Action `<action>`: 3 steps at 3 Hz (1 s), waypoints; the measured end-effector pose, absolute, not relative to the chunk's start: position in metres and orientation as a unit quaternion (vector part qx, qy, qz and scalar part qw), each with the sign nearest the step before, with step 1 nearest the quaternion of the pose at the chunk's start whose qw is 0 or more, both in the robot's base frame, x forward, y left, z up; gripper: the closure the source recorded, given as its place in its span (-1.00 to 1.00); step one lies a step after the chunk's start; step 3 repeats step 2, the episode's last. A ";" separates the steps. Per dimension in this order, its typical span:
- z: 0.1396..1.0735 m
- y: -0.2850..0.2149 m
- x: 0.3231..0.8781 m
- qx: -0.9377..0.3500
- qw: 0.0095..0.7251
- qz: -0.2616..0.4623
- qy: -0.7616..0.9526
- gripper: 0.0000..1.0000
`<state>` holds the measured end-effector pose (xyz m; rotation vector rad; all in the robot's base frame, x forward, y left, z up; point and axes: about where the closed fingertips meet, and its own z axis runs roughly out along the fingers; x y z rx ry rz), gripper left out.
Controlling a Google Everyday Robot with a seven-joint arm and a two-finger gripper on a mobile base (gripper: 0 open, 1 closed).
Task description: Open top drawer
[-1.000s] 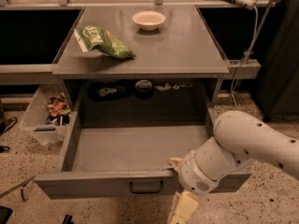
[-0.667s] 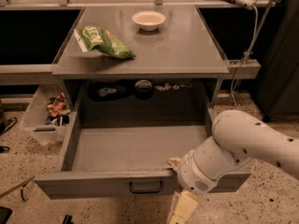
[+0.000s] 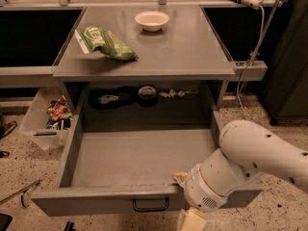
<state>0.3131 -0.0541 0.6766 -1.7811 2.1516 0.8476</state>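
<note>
**Item 1. Top drawer, wide grey metal, tall-fronted (image 3: 139, 160).** It is drawn well out from under the flat grey metal worktop (image 3: 192, 47), with its floor exposed to you, bare but for a few objects at the back. Judged open, so the task looks all but done.

**Item 2. Small dark bar handle (image 3: 150, 205).** Centred on the drawer front. Nothing is on it.

**Item 3. Beige claw on the rounded white arm (image 3: 190, 220).** It sits low at the drawer's front, right of the handle and against the front panel. The bulky white wrist covers the panel's top edge there. The claw is released, though the wrist partly hides it. The placement suits a pull on the panel's edge rather than on the handle.

**Item 4. Shallow white bowl (image 3: 152, 20) and crumpled green snack bag (image 3: 106, 42).** Both lie on the worktop, apart from each other. They are above the drawer's travel, so it does not disturb them.

**Item 5. Dark round object (image 3: 147, 94).** It sits inside the drawer, at the back, visible only because the drawer is out.

**Item 6. Clear plastic bin of coloured wrappers (image 3: 48, 124).** It stands on the floor just beside the drawer's left wall. Keep the arm away from it when you retract.
</note>
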 end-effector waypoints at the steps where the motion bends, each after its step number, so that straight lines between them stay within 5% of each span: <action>1: 0.685 -0.058 0.284 -0.599 0.103 0.296 0.737 -1.00; 3: 0.685 -0.058 0.284 -0.599 0.103 0.296 0.737 -1.00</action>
